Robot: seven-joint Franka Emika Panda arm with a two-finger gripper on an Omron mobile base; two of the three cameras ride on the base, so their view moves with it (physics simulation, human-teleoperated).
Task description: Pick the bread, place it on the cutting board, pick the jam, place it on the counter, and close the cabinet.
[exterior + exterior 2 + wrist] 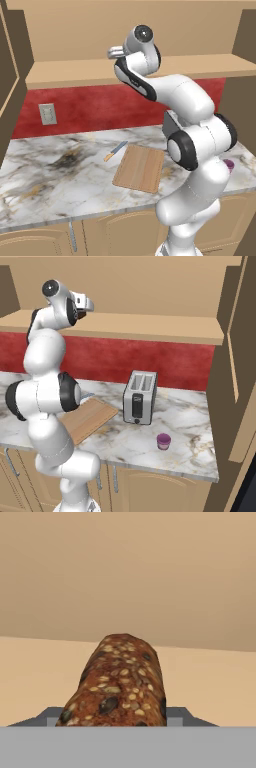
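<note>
Seeded brown crust sits at the lower centre of the hand view: the bread (117,684) lies lengthwise between the jaws, whose grey tips show at its two sides along the bottom, closed in against the loaf. Behind it a tan shelf floor and the tan back wall of the cabinet (128,572) run across the frame.

From the left base view, the white arm rises from the lower right and bends up to the upper centre, where the gripper (116,51) reaches in over the open shelf of the cabinet. The right base view puts the gripper (86,305) at the upper left, at the shelf edge, with something dark in it that is too small to make out there.

Below, on the marble bench (45,175), the cutting board (139,168) lies flat at the centre of the left base view with nothing on it. A knife (115,151) with an orange handle lies just beyond its upper left corner. A wall socket (47,114) sits on the red backsplash at the left.

The right base view shows a silver toaster (140,397) standing at the centre, beside the board (90,417). The jam (163,441) stands upright on the bench in front of the toaster, right of centre, near the front edge.
</note>
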